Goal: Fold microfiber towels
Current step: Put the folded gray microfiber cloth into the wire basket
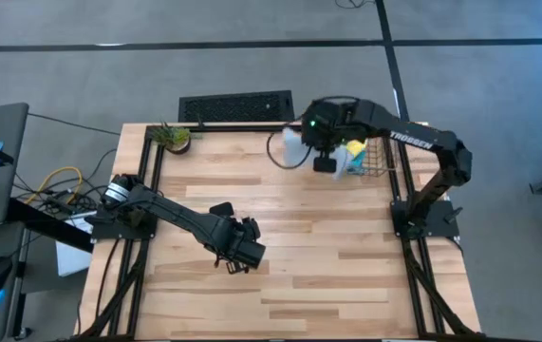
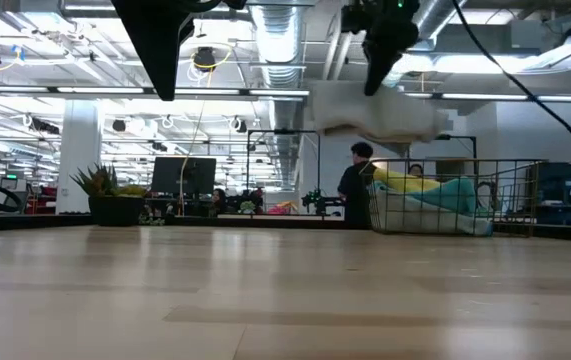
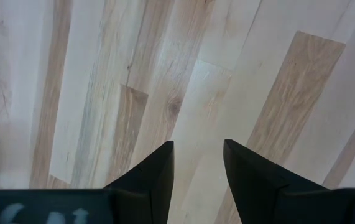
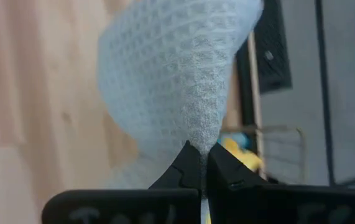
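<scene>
Right gripper (image 1: 326,163), from above: pinching pale blue towel (image 1: 292,149) aloft beside basket (image 1: 381,163). Level view: basket holding yellow towel (image 2: 405,181) and cyan towel (image 2: 455,193). Right wrist: waffle-textured, draped. Left gripper (image 3: 198,163): spread over table (image 3: 71,93).

light wood plank table (image 1: 327,275), with a little potted plant (image 1: 174,138) in one far corner and a wire basket (image 1: 373,160) at the other far corner
</scene>
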